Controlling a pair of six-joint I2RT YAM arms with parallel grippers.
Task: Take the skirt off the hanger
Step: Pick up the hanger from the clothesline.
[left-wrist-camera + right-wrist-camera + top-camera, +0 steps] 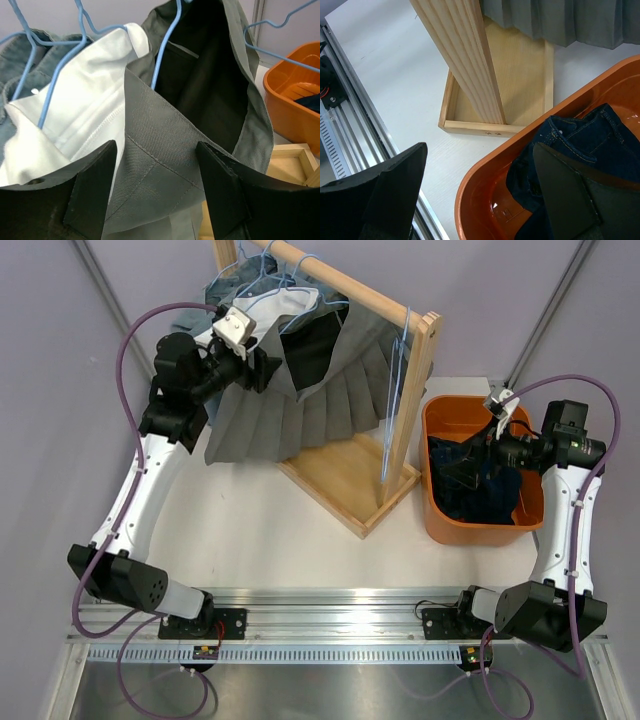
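While the grey pleated skirt (300, 405) hangs on its blue hanger (165, 45) from the wooden rack (340, 280), the left gripper (156, 155) sits at the waistband. Its fingers are apart with a fold of grey twill between them, not pinched. The skirt's waist gapes and shows a dark lining. The pleats fan down and left, with the hem over the rack's base tray (345, 480).

A white garment (85, 95) hangs tight against the skirt's left side, on its own blue hanger. Another blue hanger (395, 390) hangs just beside the right post (410, 400).

The right gripper (480, 150) has its fingers wide apart, holds nothing, and hovers over the rim of the orange tub (432, 510), which holds dark jeans (480, 480). The tub is just beside the rack base.

Open room: white counter (260, 530) in front of the rack, between the arms.
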